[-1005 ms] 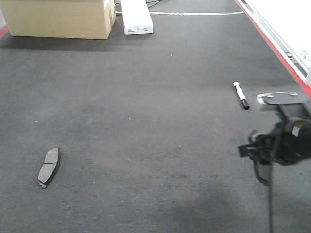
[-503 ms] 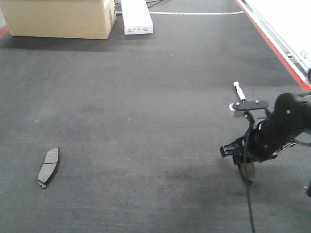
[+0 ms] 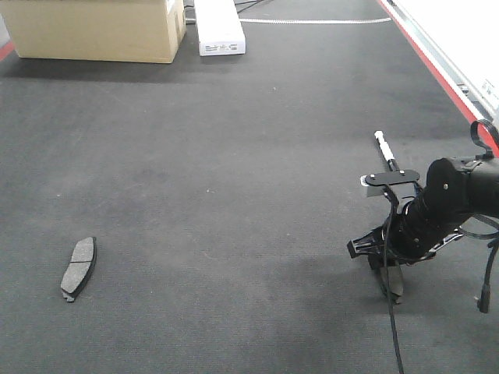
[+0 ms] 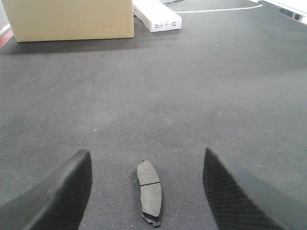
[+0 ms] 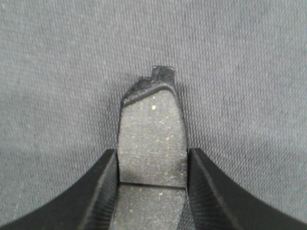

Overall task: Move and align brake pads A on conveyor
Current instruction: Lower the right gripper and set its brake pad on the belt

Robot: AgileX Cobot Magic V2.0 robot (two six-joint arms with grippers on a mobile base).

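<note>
Dark grey felt-like conveyor belt (image 3: 234, 156), red metal frame edge (image 3: 437, 72) along its right side. The right gripper (image 5: 152, 155) is clamped on a flat curved grey-brown brake pad (image 5: 151, 120), with the fingers pinching its two long edges. The pad has a speckled friction face, a centre groove at finger level, and a dark backing tab sticking out at the far end. In the front view it is flat, face up, low at the belt's right side (can't tell if it touches the belt). A second brake pad (image 3: 79, 267) of the same look lies flat, face up, on the near-left of the belt, well apart from the first. The left gripper (image 4: 146, 154) is spread wide and grips nothing; its camera sees that second pad on the belt between the fingers. A black-and-white marker pen (image 3: 383, 148) lies just beyond the right arm. A tan cardboard box (image 3: 93, 27) and a white oblong box (image 3: 218, 27) sit at the far end.
</note>
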